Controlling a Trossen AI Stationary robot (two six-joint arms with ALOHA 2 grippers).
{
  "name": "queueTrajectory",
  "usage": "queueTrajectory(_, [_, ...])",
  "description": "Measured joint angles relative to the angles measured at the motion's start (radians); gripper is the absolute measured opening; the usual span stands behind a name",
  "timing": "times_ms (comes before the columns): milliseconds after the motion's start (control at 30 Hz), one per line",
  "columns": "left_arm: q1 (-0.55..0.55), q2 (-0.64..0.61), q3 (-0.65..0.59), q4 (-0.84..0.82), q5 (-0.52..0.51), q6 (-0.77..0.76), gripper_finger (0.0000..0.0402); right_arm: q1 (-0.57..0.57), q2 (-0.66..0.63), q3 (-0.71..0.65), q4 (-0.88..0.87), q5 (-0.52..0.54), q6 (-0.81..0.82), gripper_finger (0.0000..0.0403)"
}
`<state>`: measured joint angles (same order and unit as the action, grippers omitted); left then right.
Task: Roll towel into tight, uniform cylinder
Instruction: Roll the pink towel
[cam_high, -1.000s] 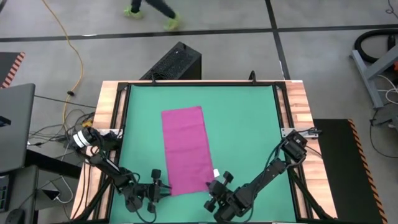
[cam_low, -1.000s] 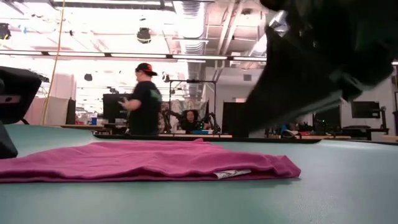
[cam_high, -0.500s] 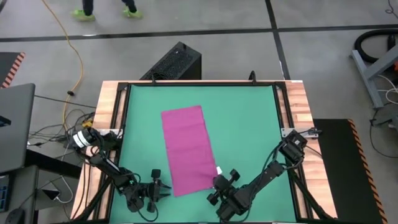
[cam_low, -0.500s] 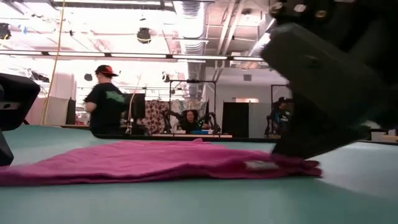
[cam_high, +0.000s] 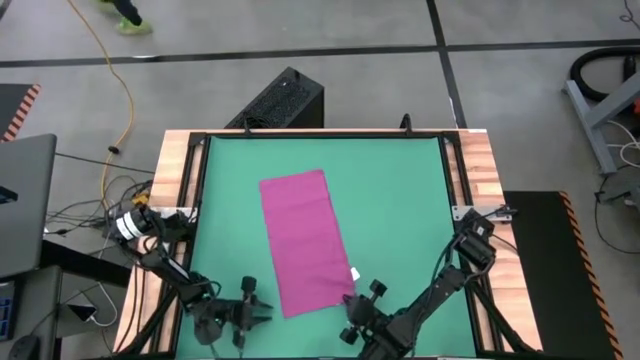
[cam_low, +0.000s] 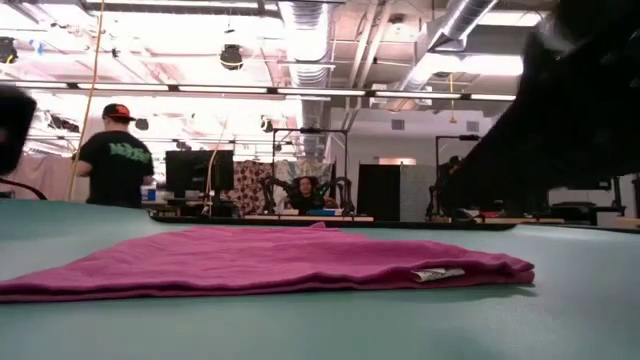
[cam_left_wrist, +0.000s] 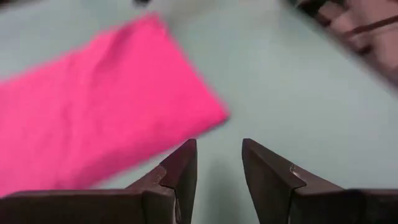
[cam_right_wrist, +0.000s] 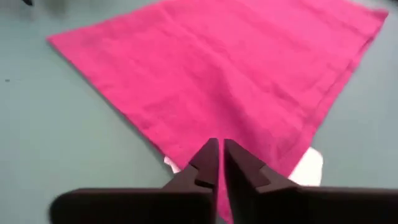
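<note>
The magenta towel (cam_high: 300, 240) lies flat and unrolled on the green mat (cam_high: 405, 200), its long sides running from far to near. Its small white tag (cam_right_wrist: 308, 167) sticks out at the near right corner. My left gripper (cam_left_wrist: 217, 152) stands open on the bare mat just off the towel's near left corner (cam_left_wrist: 221, 115). My right gripper (cam_right_wrist: 220, 149) hovers above the near right corner with only a narrow gap between its fingers. In the low view it shows as a dark shape (cam_low: 570, 110) well above the cloth (cam_low: 270, 262).
Bare green mat lies on both sides of the towel and beyond its far end. A wooden frame (cam_high: 480, 180) borders the mat. A black box (cam_high: 285, 100) stands past the far edge. A person (cam_low: 115, 165) walks in the room behind.
My right gripper went down onto the towel's near right corner and drew it a little toward the table's right edge. It has since come off the cloth, going up and toward the near edge. The corner with the tag now lies farther right, and the far end of the towel has stayed put.
</note>
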<state>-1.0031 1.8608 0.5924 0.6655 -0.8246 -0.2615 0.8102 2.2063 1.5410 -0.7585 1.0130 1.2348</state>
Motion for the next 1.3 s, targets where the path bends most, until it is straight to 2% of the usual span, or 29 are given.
queueTrajectory(67, [0.003, -0.001, 0.007, 0.006, -0.013, 0.069, 0.0119, 0.009, 0.000, 0.000, 0.000, 0.032, -0.009, 0.0078])
queueTrajectory(267, [0.031, 0.000, 0.085, -0.049, 0.004, 0.296, 0.0133, 0.026, -0.001, 0.000, 0.016, 0.032, -0.162, 0.0181])
queueTrajectory(367, [0.060, 0.000, 0.132, -0.100, 0.024, 0.360, 0.0146, 0.027, -0.001, 0.000, 0.018, 0.032, -0.207, 0.0210])
queueTrajectory(667, [0.113, 0.007, 0.168, -0.328, 0.100, 0.268, 0.0160, 0.019, -0.002, 0.000, 0.019, 0.003, -0.223, 0.0204])
queueTrajectory(900, [0.109, 0.007, 0.167, -0.296, 0.137, 0.280, 0.0160, 0.020, -0.002, 0.000, 0.023, 0.002, -0.216, 0.0203])
queueTrajectory(1300, [0.121, 0.051, 0.193, -0.257, 0.171, 0.444, 0.0160, 0.012, -0.002, 0.000, 0.058, -0.001, -0.214, 0.0203])
